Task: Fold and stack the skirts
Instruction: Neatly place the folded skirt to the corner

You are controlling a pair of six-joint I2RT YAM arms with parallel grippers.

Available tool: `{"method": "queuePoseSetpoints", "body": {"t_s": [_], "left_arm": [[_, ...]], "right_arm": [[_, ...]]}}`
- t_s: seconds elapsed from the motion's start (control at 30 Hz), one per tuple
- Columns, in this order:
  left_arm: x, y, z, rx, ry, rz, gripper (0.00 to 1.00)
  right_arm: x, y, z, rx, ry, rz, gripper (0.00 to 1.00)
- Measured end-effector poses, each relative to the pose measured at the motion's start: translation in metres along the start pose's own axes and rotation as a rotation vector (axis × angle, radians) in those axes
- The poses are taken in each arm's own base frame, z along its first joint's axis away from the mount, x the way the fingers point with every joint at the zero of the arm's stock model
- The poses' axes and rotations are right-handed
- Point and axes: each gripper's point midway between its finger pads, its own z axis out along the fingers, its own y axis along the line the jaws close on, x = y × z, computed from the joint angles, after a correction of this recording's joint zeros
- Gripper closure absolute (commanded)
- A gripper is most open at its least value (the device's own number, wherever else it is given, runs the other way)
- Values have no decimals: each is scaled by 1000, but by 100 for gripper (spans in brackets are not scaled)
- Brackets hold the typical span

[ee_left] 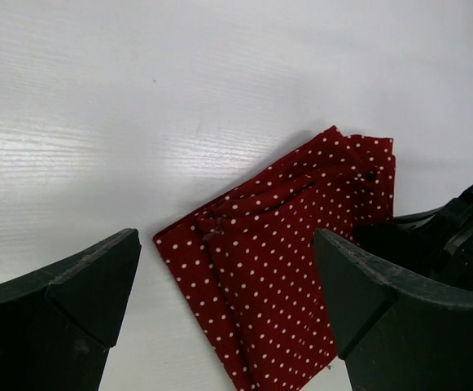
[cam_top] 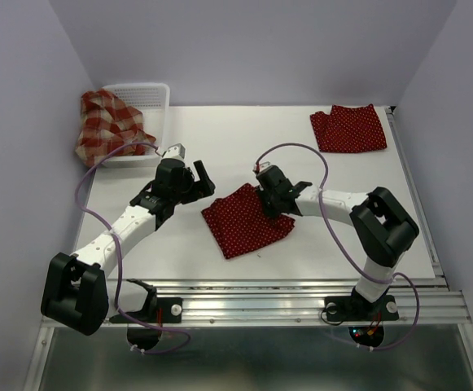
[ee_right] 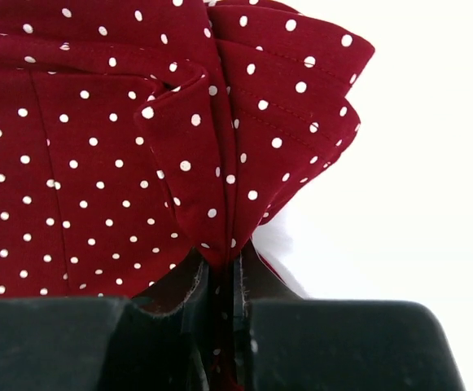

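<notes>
A folded dark red polka-dot skirt lies at the table's middle, seen also as the polka-dot skirt and up close as the same skirt. My right gripper is shut on its upper right corner, and the cloth bunches between the closed jaws of that gripper. My left gripper hangs open to the skirt's left, nothing between its fingers. A second polka-dot skirt lies folded at the back right. The plaid skirt spills from the basket.
A white mesh basket stands at the back left corner with the plaid cloth draped over its side. The table's metal rail runs along the near edge. Purple cables loop from both arms.
</notes>
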Motion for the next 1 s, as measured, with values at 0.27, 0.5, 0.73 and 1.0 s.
{"method": "queuePoseSetpoints", "body": {"t_s": [0.27,0.5,0.73,1.0], "left_arm": [[-3,8,0,-44,-19,0,1],[-11,14,-5,-72,-51,-5,1],[-21,19,-6,-100,-83,-13,1],[-33,19,-4,-112,-113,-26,1]], "right_arm": [[-28,-59,-6,222,-54,-26,99],[-88,-125,-28,392,-155,-17,99],[-138,-178,-44,536,-217,-54,99],[-170,-238,-40,634,-207,-82,99]]}}
